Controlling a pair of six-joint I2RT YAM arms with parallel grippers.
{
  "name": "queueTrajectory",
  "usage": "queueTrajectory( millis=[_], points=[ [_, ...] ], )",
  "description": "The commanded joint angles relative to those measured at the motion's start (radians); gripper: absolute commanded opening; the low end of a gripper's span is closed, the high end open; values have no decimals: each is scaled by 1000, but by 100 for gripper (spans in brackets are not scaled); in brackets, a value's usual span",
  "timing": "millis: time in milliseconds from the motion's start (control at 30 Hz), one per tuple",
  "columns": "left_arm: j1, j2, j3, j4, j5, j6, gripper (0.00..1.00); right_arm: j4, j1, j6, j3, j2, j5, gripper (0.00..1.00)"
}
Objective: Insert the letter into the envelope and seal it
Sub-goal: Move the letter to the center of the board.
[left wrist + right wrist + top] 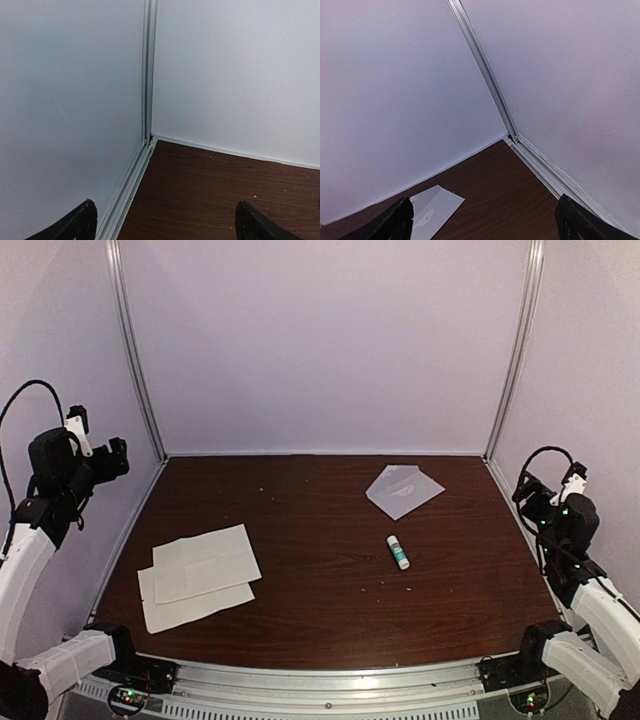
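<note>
Your desk [330,610] is a dark wood-grain top, walled on three sides by plain pale panels [320,340] joined by metal corner rails [135,350]. The letter [198,575] lies flat at the front left. The envelope [403,489] lies well apart at the back right, with a glue stick [398,551] just in front of it. Your left end effector [165,227] faces the back-left corner and your right end effector [485,222] the back-right, both spread wide on nothing.

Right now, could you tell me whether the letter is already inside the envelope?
Out. The letter lies flat at near left, well apart from the envelope at far right.
</note>
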Motion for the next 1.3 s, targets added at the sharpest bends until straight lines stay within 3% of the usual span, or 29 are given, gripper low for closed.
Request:
queueTrajectory(
  millis=[0, 300, 567, 900, 1100, 1267],
  points=[
    [4, 2, -13, 59, 32, 15, 98, -30, 2, 31, 39, 3, 1, 100],
    [4, 35, -17, 54, 63, 26, 98, -86, 2, -15, 100, 23, -64, 100],
    [2, 60, -57, 53, 265, -123, 98, -113, 2, -55, 133, 19, -182, 100],
    [-21, 101, -339, 175, 426, -396, 98, -66, 4, -66, 142, 103, -371, 100],
    [-22, 67, -488, 174, 368, -513, 98, -46, 6, -56, 134, 131, -397, 100],
    [-22, 109, -528, 188, 364, -510, 98, -33, 8, -55, 121, 142, -408, 100]
  ],
)
